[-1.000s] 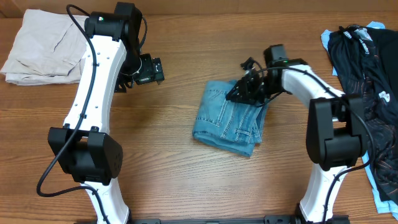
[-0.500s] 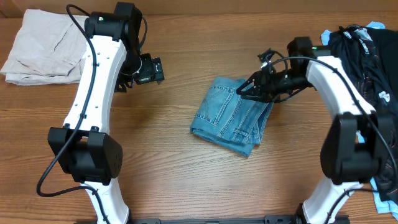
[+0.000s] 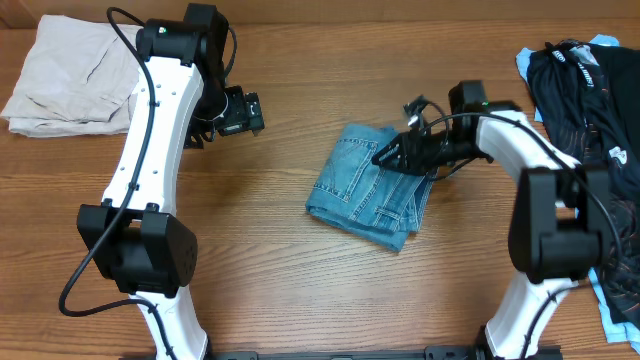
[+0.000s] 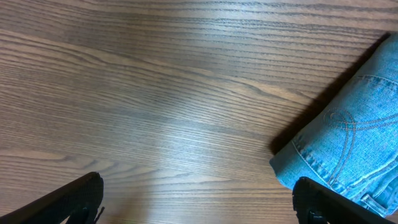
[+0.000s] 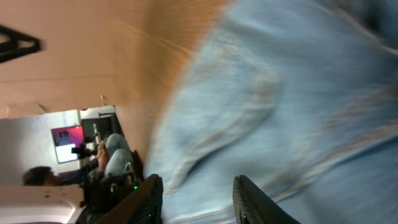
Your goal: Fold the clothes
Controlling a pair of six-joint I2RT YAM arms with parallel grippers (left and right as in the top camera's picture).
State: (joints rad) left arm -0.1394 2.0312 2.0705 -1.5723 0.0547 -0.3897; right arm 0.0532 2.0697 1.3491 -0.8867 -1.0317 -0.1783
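Only overhead, folded jeans [image 3: 370, 190] whole (wrist views: mere denim patches)

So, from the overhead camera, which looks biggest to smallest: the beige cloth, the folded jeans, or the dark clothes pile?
1. dark clothes pile, though partly cut off by the frame
2. beige cloth
3. folded jeans, only slightly smaller

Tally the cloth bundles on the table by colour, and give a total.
Light blue folded denim jeans: 1
Beige folded cloth bundle: 1
Black heap of garments on pale blue fabric: 1
Total: 3
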